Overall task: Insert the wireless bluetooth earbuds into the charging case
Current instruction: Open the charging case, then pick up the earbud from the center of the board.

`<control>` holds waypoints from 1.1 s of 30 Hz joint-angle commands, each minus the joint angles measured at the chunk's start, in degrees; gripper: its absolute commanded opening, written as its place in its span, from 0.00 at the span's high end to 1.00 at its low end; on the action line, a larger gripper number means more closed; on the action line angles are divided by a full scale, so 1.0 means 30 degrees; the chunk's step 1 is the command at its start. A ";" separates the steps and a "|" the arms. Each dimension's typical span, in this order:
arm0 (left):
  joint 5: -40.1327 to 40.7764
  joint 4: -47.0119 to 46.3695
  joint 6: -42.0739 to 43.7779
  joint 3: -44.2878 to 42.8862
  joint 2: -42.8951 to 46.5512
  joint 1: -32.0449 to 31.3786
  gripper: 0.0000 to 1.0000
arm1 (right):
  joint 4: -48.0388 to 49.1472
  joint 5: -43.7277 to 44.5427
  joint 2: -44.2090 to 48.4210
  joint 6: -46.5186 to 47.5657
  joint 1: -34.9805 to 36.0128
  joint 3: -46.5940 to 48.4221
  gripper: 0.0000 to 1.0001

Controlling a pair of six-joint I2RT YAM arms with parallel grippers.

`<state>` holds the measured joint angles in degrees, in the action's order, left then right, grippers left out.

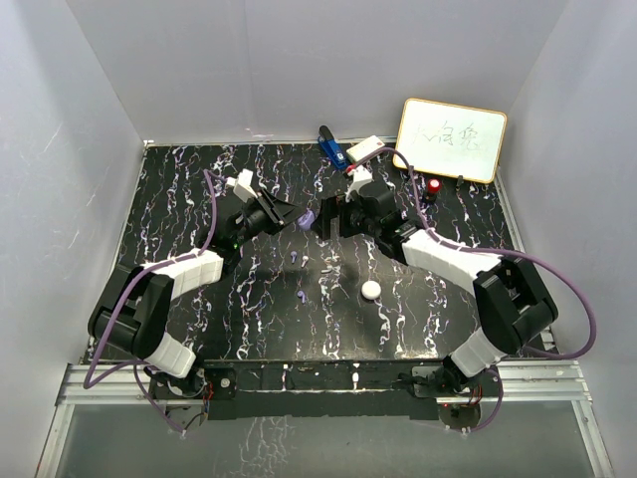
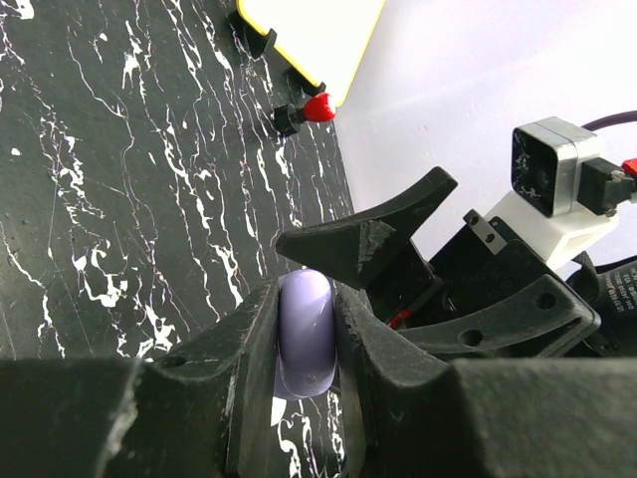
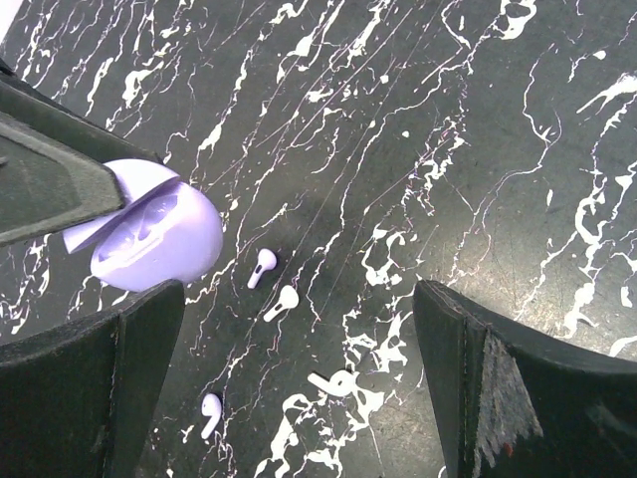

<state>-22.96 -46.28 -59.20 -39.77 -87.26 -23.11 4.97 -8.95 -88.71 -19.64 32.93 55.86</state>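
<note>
My left gripper (image 1: 292,215) is shut on a pale purple charging case (image 1: 305,221) and holds it above the black marbled table. In the left wrist view the case (image 2: 306,334) is clamped edge-on between the fingers (image 2: 234,368). In the right wrist view the case (image 3: 154,239) is open, lid up. Several tiny stemmed earbuds lie loose on the table below: one purple earbud (image 3: 262,266), one white earbud (image 3: 283,301), another white earbud (image 3: 336,381). My right gripper (image 3: 299,339) is open and empty, facing the case from the right (image 1: 330,214).
A white round case (image 1: 370,290) lies shut on the table nearer the front. A whiteboard (image 1: 451,138) leans at the back right with a red-capped knob (image 1: 435,185) before it. A blue object (image 1: 331,149) lies at the back. White walls enclose the table.
</note>
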 commanded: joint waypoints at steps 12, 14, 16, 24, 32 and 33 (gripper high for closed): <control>-0.0434 -0.1344 -0.0887 0.0227 0.1054 -0.0440 1.00 | 0.1959 0.0098 -0.1036 0.0100 0.0053 0.1646 0.02; 0.0052 -0.0496 -0.0595 0.0095 0.1441 -0.0389 1.00 | 0.1801 0.0112 -0.0784 0.0077 0.0063 0.1365 0.02; 0.0794 0.0316 -0.0204 -0.0221 0.1896 -0.0265 1.00 | 0.1731 0.0087 -0.0331 -0.0022 0.0054 0.0707 0.02; 0.1148 -0.0861 -0.2380 0.0291 0.1849 0.1626 1.00 | 0.0994 -0.0805 0.0898 -0.0504 0.0284 -0.0997 0.09; 0.0773 -0.4663 -0.5964 0.3058 0.1753 0.4271 1.00 | -0.1871 0.0673 -0.2082 -0.0878 0.2000 0.2272 0.23; 0.0744 -0.5003 -0.6268 0.3284 0.1747 0.4430 1.00 | -0.2153 0.0655 -0.2567 -0.1076 0.2182 0.2761 0.26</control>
<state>-20.10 -53.78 -71.92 -32.56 -83.50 -11.66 1.32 -8.78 -92.23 -21.19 37.23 57.25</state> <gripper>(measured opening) 0.245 0.780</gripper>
